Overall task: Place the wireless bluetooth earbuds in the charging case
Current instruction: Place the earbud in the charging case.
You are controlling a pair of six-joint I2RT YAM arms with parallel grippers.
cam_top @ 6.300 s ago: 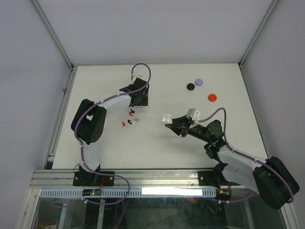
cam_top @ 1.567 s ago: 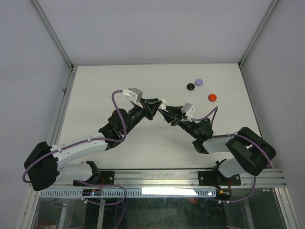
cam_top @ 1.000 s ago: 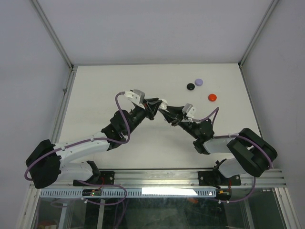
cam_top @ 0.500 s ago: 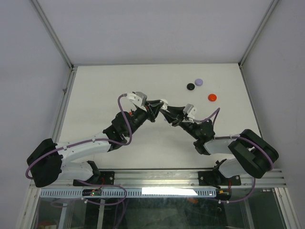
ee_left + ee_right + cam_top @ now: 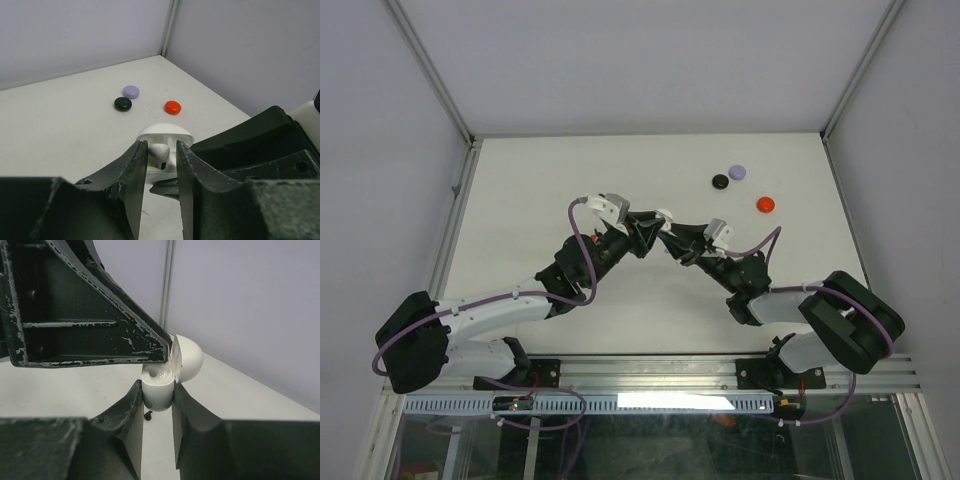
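Note:
The white charging case point(image 5: 158, 392) is upright with its lid point(image 5: 187, 357) swung open, and my right gripper point(image 5: 157, 387) is shut on its body. My left gripper point(image 5: 161, 147) meets it from the left over the middle of the table point(image 5: 650, 228). A white earbud point(image 5: 160, 154) sits in the case's mouth between the left fingers; the left finger is next to it, and a thin gap shows at the right finger. A small black earbud point(image 5: 148, 415) lies on the table under the case. Other earbuds are hidden.
Three coin-like discs lie at the back right: purple point(image 5: 738, 172), black point(image 5: 721, 181) and red point(image 5: 765, 204). White walls and aluminium posts close in the table point(image 5: 540, 180) on three sides. Both arms cross the near half.
The left gripper edged a little further toward the case and its jaws are only now starting to open around the white earbud. The right gripper and case have held still.

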